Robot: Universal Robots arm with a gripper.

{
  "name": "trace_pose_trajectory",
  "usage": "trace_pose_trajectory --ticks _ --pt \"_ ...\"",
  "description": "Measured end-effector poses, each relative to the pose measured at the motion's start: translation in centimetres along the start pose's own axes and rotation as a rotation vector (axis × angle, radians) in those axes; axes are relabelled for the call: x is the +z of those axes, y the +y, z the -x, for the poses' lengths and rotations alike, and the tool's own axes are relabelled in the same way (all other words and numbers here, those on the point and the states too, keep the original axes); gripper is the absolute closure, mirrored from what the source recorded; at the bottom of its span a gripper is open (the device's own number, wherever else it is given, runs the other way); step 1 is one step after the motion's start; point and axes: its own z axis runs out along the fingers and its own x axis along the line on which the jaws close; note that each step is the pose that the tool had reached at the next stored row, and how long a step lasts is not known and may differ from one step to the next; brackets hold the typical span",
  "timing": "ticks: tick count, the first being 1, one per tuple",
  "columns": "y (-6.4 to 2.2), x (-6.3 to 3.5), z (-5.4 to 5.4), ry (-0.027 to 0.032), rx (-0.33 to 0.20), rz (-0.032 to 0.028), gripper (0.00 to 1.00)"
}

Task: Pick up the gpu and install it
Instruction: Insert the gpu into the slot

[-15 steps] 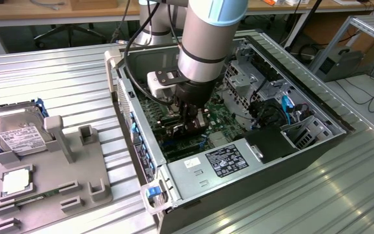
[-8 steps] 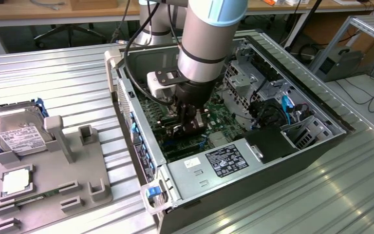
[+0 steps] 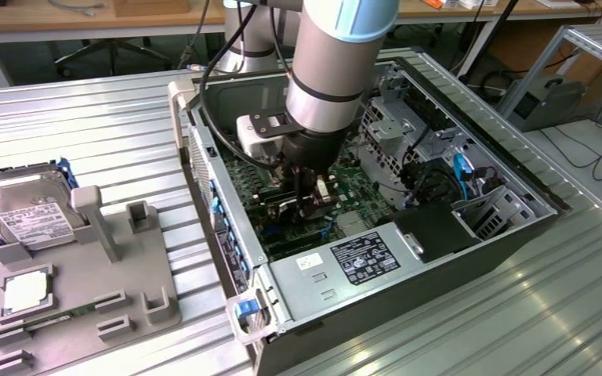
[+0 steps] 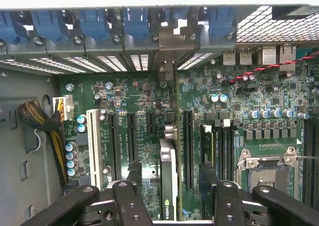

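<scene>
End effector (image 4: 169, 186) was open: in the wrist view its two black fingers (image 4: 133, 178) stood apart, one on each side of the gpu (image 4: 168, 181), w/ a gap visible on both sides, so nothing was gripped. Whether a pad brushed the card, can't tell. The gpu stood on edge in a slot of the green motherboard (image 4: 234, 91), a thin dark card seen from above, its metal bracket end up against the rear slot wall w/ blue plastic clips (image 4: 135, 22).

In the exterior view the end effector (image 3: 310, 196) was down inside the open pc case (image 3: 437, 274), approx. at the centre of the frame, hanging from the grey-silver cylindrical arm (image 3: 328, 70) w/ a light blue cap. Case was sheet metal, boxy, lying on its side on the ribbed metal table (image 3: 81, 125); silver-grey psu (image 3: 379, 254) w/ black label at 5 o'clock from the end effector.

At 9 o'clock in the exterior view sat a grey moulded holder tray (image 3: 123, 266), matte, w/ upright posts. A silver hard drive (image 3: 24, 207) w/ white label leaned in it, and a square cpu (image 3: 24, 290) lay flat lower down.
</scene>
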Motion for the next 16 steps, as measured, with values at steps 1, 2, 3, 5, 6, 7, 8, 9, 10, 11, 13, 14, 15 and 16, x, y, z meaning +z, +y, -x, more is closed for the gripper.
trace_pose_trajectory --ticks 1,2,3,5,6,7,8,9,10,11,13,14,15,16 --pt "0.0 0.0 0.0 0.0 0.0 0.0 0.42" --pt "0.0 0.0 0.0 0.0 0.0 0.0 0.42" --pt "0.0 -0.04 0.0 0.0002 0.0 -0.0001 0.42" --pt "0.0 -0.39 0.0 0.0001 -0.001 -0.0004 0.42" --pt "0.0 -0.55 0.0 0.0001 -0.001 -0.0005 0.42" --pt "-0.01 -0.67 0.0 0.0001 -0.001 -0.001 0.42" --pt "-0.01 -0.78 0.0 0.0 -0.002 -0.0027 0.42" --pt "0.0 -0.87 0.0 -0.0002 -0.005 -0.004 0.42" --pt "0.0 -0.91 0.0 -0.0004 -0.007 -0.0045 0.42" --pt "0.0 -0.94 0.1 -0.0005 -0.01 -0.0048 0.42" --pt "0.0 -1.12 0.1 -0.0002 -0.017 -0.0046 0.42" --pt "0.0 -1.32 0.1 -0.0002 -0.018 -0.0045 0.42" --pt "0.0 -1.52 0.1 -0.0003 -0.019 -0.0045 0.42" --pt "0.0 -2.04 0.1 -0.0005 -0.019 -0.0046 0.42"
